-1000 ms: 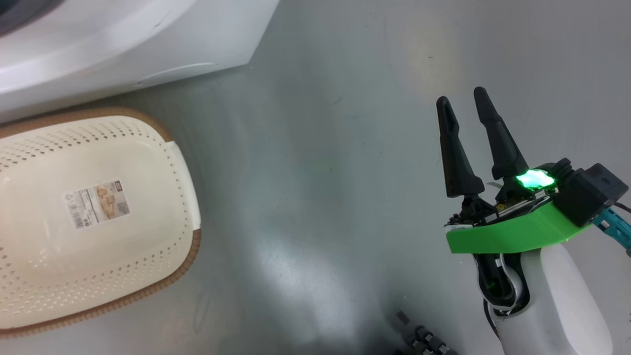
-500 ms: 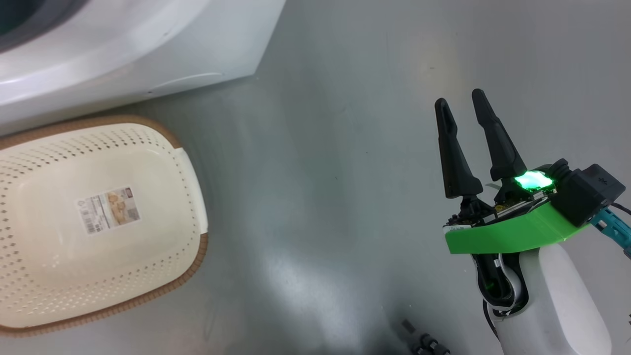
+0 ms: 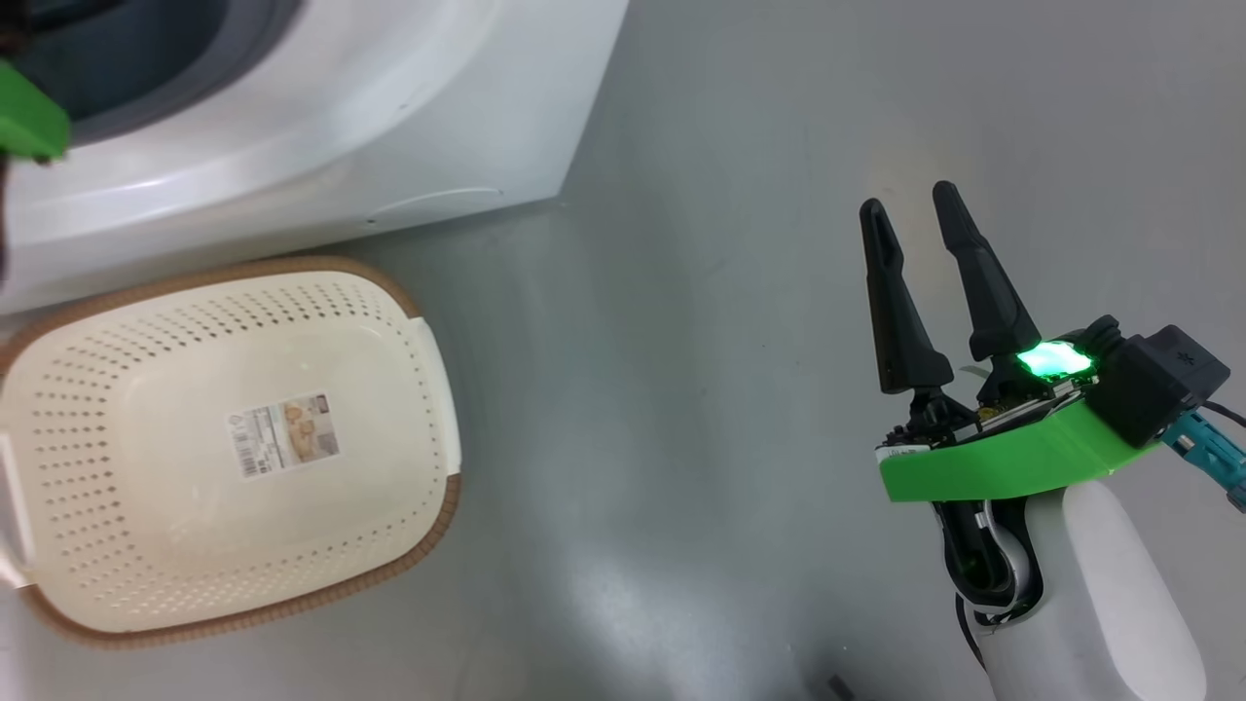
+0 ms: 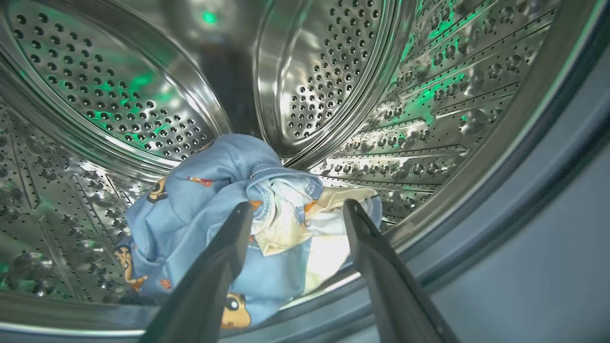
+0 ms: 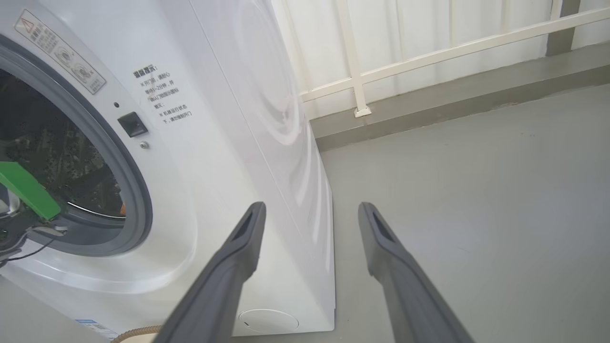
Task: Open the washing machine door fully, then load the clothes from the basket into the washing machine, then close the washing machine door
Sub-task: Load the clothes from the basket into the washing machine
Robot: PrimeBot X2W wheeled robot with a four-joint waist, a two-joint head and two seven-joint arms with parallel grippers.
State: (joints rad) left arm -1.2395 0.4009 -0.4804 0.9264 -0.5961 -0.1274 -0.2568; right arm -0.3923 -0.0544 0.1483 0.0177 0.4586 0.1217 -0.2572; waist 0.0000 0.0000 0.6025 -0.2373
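The light blue clothes with orange-brown figures lie bundled on the floor of the steel drum of the washing machine. Just in front of them my left gripper reaches into the drum, open, its fingers apart and holding nothing. In the head view the cream basket stands on the floor before the washing machine, with just its label inside. My right gripper hangs open over the bare floor at the right. The washing machine door is out of view.
The grey rubber gasket rings the drum mouth, and the green mount of my left wrist sits within it. A white railing and a low kerb run behind the machine. Grey floor spreads between basket and right arm.
The head camera has shifted, so basket and machine sit further right and lower in the picture. The right gripper keeps its pose.
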